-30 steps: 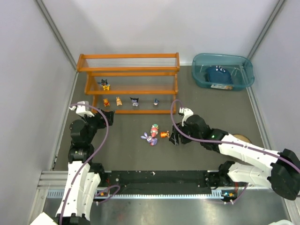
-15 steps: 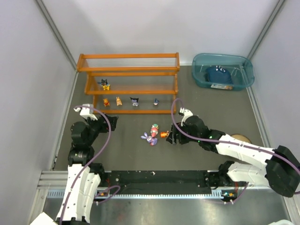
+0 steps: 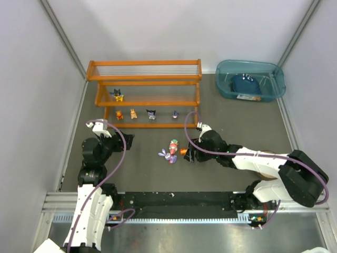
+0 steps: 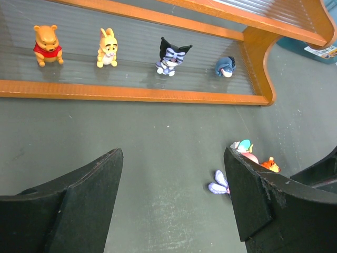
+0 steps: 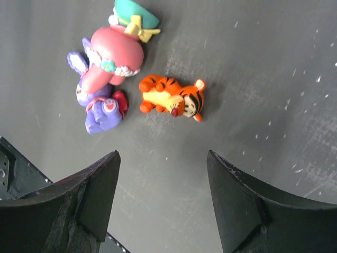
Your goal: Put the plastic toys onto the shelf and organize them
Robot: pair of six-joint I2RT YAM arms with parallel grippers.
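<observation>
Orange tiger (image 5: 172, 101) lies before the spread right claw (image 5: 162, 174); pink figurine (image 5: 113, 55) partly covers purple bunny (image 5: 100, 113).

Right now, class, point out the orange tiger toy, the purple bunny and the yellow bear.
orange tiger toy (image 5: 169, 100), right wrist view, striped body.
purple bunny (image 5: 100, 117), right wrist view, its torso.
yellow bear (image 4: 47, 50), left wrist view, red shirt.

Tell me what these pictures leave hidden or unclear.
Top view: the dark object in the teal bin is too small to identify.
Left wrist view: the purple bunny is mostly hidden behind the left gripper.
Right wrist view: the pink toy partly covers the bunny.
</observation>
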